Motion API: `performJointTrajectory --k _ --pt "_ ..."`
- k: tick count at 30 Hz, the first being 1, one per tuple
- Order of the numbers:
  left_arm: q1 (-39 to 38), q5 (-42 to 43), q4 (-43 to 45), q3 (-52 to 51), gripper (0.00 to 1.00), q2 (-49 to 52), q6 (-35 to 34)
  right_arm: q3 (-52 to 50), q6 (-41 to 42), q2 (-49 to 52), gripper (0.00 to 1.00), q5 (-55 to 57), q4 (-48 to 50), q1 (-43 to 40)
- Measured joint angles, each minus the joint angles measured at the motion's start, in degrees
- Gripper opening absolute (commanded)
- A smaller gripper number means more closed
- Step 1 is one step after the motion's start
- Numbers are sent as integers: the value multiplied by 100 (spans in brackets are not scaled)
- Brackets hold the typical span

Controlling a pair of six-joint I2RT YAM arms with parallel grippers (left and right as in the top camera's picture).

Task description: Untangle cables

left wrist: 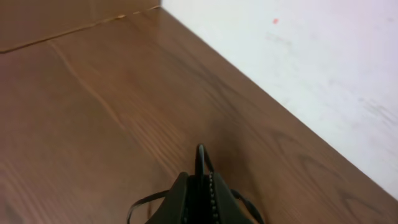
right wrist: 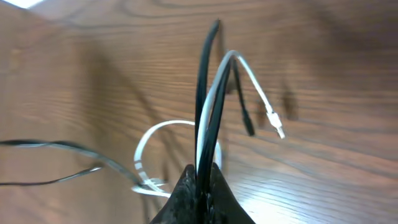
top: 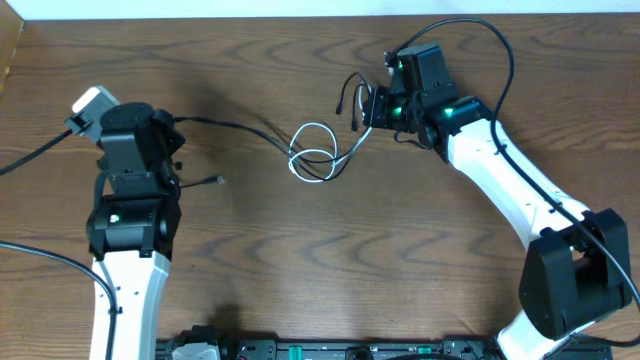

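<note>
The cables lie stretched across the middle of the table. A white cable (top: 314,160) forms loops there, and a thin black cable (top: 235,126) runs from the loops to my left gripper (top: 173,130). The left gripper (left wrist: 201,180) is shut on that black cable, whose short end (left wrist: 200,155) sticks out past the fingertips. My right gripper (top: 368,106) is shut on a black and a white strand together (right wrist: 205,124), lifted above the table. The white plug end (right wrist: 275,127) and a black plug end (right wrist: 247,124) dangle past the right gripper (right wrist: 203,177). Another black end (top: 214,181) hangs from the left gripper.
The wooden table (top: 400,260) meets a white wall (left wrist: 311,62) at the back and a brown box (top: 8,40) at the far left. A thick black arm wire (top: 35,158) trails off the left edge. A dark rail (top: 330,350) lines the front edge.
</note>
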Motion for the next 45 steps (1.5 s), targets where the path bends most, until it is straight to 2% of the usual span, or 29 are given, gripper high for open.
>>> performJointTrajectory --k 11,25,34,35,36,37,40,41,43,45 --pt "85 -39 -313 0 8 308 -313 0 -267 413 1 1095 -378 0" --pt "446 -15 -350 0 8 2100 -313 0 -769 601 1 2273 -577 0" --pt "728 459 -442 0 9 2763 -313 0 -756 601 1 2389 -570 0" --pt "728 485 -459 0 15 2793 -313 0 -732 601 1 2374 -570 0" --pt "728 503 -479 0 17 2830 -313 0 -710 601 1 2326 -555 0" --pt "728 531 -481 0 27 2855 -341 0 -686 601 2 2286 -540 0" --pt "728 671 -479 0 57 2883 -299 0 -634 601 18 2205 -511 0" --pt "728 754 -476 0 65 2885 -313 0 -621 601 20 2190 -509 0" --pt "728 970 -476 0 75 2885 -273 0 -595 601 27 2159 -507 0" --pt "728 1246 -457 0 79 2883 -236 0 -577 601 38 2146 -507 0"
